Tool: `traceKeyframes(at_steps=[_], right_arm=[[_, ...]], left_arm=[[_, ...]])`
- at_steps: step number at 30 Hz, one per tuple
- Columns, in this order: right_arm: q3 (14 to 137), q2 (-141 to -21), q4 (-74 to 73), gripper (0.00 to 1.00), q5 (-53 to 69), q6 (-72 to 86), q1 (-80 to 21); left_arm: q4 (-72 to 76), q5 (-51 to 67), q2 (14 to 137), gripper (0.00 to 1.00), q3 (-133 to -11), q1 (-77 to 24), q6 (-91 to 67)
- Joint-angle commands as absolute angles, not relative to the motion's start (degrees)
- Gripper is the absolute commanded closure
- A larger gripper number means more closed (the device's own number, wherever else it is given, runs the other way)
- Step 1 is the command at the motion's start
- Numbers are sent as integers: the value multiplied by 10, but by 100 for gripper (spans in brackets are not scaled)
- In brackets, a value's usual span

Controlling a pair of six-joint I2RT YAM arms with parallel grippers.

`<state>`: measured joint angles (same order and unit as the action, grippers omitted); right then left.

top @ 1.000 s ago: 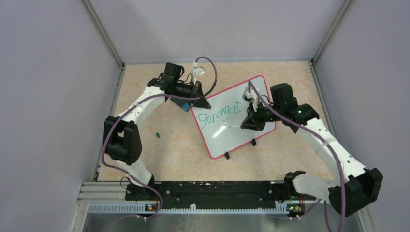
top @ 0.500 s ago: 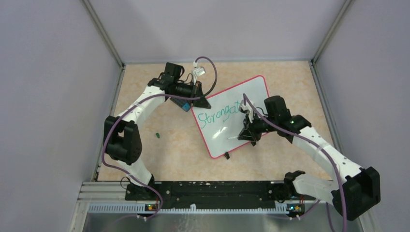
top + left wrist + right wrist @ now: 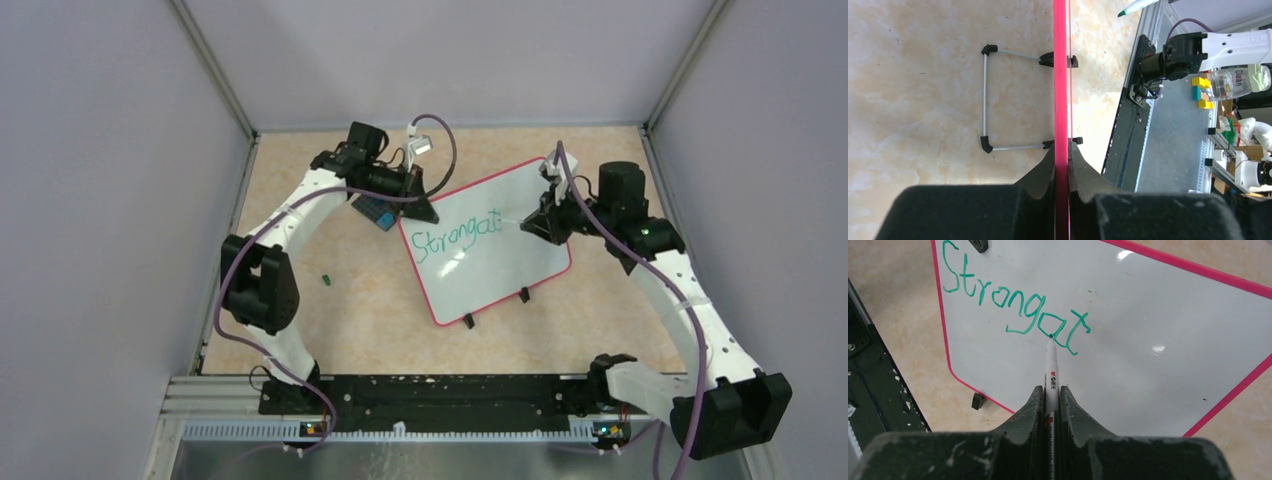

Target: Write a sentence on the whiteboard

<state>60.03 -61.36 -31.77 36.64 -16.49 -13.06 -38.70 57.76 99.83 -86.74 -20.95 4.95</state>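
The whiteboard (image 3: 500, 270) stands tilted on the table, pink-rimmed, with green writing (image 3: 455, 237) across its upper part. My left gripper (image 3: 420, 212) is shut on the board's top left rim; the left wrist view shows that rim (image 3: 1061, 75) edge-on between the jaws of the left gripper (image 3: 1061, 147). My right gripper (image 3: 535, 222) hovers over the board's upper right and is shut on a white marker (image 3: 1050, 367). In the right wrist view, the right gripper (image 3: 1050, 390) points the marker's green tip at the last letters of the writing (image 3: 1013, 300) on the whiteboard (image 3: 1158, 315).
A small dark plate with blue blocks (image 3: 375, 212) lies under the left wrist, beside the board's corner. A tiny green cap (image 3: 326, 279) sits on the table at the left. The board's wire stand (image 3: 985, 97) props it from behind. A black rail (image 3: 420, 395) runs along the near edge.
My right gripper carried the marker from the board's lower middle up and to the right, to the end of the written word. The left gripper kept its grip on the rim.
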Motion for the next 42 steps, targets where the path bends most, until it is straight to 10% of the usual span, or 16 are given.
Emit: traceKeyframes(at_steps=[1,23,29,33,42], right_arm=[[629,-616,-319,100,398,-174,-119],[628,-627,-352,100,430,-208,-116],[635,-628,-352,100,433,-205,-117],[636,-628,-347,100,435,-197,-116],[632,-624,-346,100,430,-196,-115]], left_arm=[[-495,503,1042,100,-933,-226,150],[-673,440,1061,100,-1035,-217,247],[-550,549,1035,52,-978,-214,171],[-300,582,976,41,-848,-213,38],[-189,619,989,64,-793,-214,-47]])
